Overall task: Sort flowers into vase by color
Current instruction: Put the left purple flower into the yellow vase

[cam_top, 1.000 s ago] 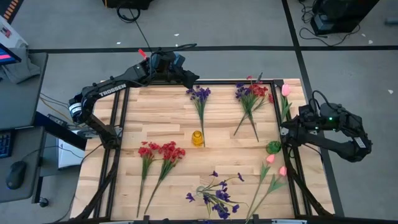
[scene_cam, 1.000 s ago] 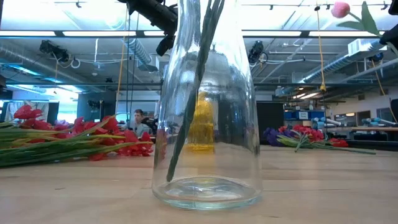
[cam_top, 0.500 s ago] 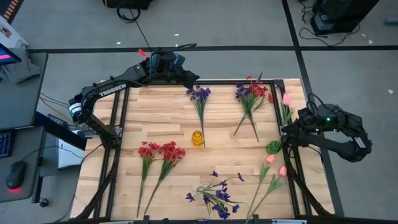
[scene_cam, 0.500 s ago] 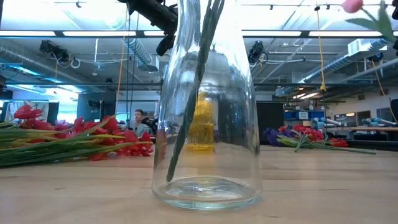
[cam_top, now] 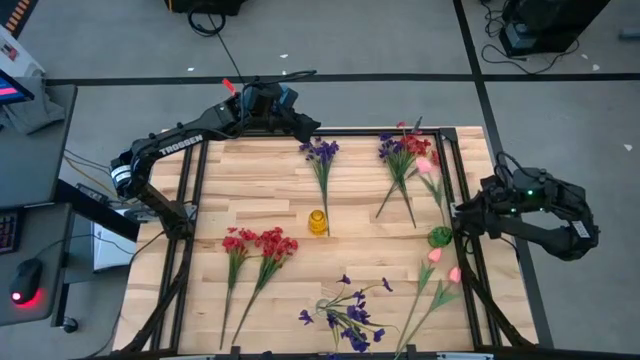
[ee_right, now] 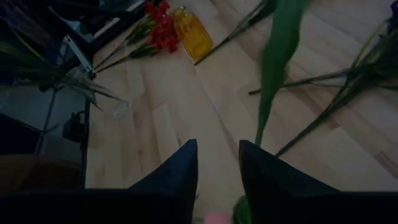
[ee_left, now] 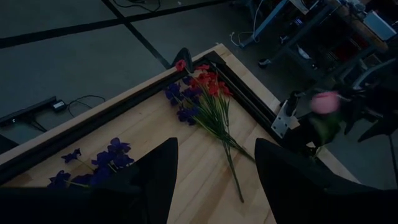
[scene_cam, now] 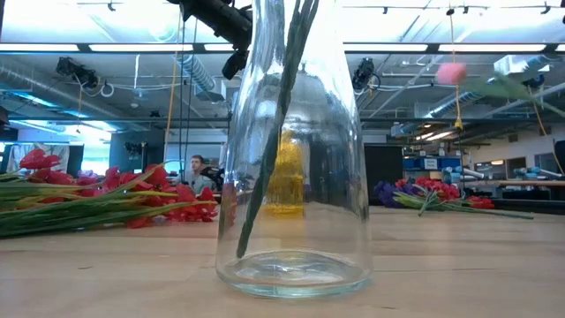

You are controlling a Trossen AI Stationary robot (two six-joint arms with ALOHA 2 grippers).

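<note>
L arm waits over the middle of the bench's (cam_top: 260, 190) far edge, its end effector (cam_top: 310, 127) spread wide w/ nothing in it. Going L to R: two red sprigs (cam_top: 258, 243) lie flat near the L side, blooms toward the far edge, stems running back to the near edge; a small yellow vase (cam_top: 317, 222) stands mid-bench; a purple sprig (cam_top: 322, 153) lies just beyond it, blooms far, stem pointing at the vase. Loose purple sprigs (cam_top: 345, 315) sprawl at the near edge, a mixed red/purple bunch (cam_top: 403, 150) lies far-right. The thing just let go is the pink tulip (cam_top: 424, 165): bud up in the air, leaning in over the bench. Its long axis runs from the bud, which points far and L, down its stem to the R end effector (cam_top: 458, 212) at the bench's R edge, next to a green round thing (cam_top: 440, 237). R end effector's fingers show a narrow gap in the wrist view w/ mostly bench between; can't tell if the stem foot touches a finger. Probably light and top-heavy, w/ a thin, slippery, springy stem that pivots easily. Best grip is low-to-mid stem, below the leaf, not the soft bud. Two more pink tulips (cam_top: 445, 268) lie near-right.
</note>
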